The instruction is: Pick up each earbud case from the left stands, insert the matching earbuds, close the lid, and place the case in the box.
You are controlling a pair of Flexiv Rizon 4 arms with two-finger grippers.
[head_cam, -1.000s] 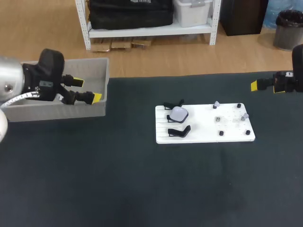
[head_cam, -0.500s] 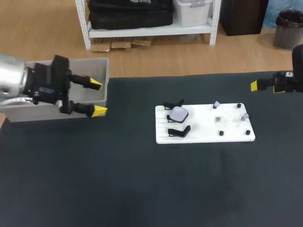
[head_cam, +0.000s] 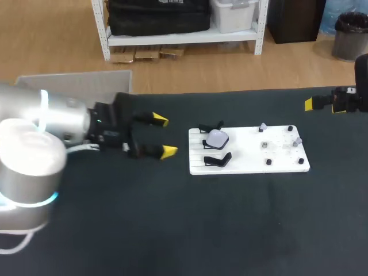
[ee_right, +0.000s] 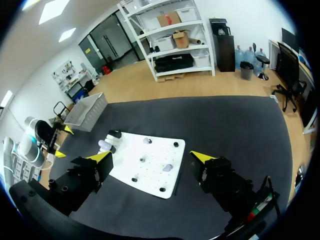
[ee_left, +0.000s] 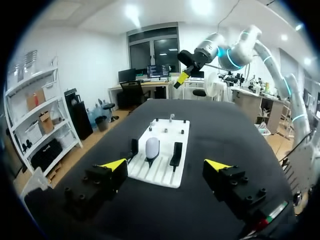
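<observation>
A white earbud case (head_cam: 218,137) sits on the middle black stand at the left end of the white board (head_cam: 253,158). An empty black stand (head_cam: 217,160) flanks it on the near side and another (head_cam: 210,127) on the far side. Small earbuds (head_cam: 263,127) (head_cam: 297,140) rest on the board's right half. My left gripper (head_cam: 164,136) hovers open just left of the board, holding nothing. Through the left wrist view the case (ee_left: 152,146) lies straight ahead of the open left gripper (ee_left: 166,165). My right gripper (head_cam: 309,104) hangs open beyond the board's far right corner; its wrist view shows the board (ee_right: 155,175) below it.
The grey box (head_cam: 86,85) stands at the table's far left edge, partly hidden behind my left arm; it also shows as a box (ee_right: 90,111) in the right wrist view. Black pegs (head_cam: 268,162) stand on the board. Dark tabletop (head_cam: 230,230) spreads in front.
My left arm has swung from over the grey box rightward to just left of the board, its fingers staying open. The right arm has not moved.
</observation>
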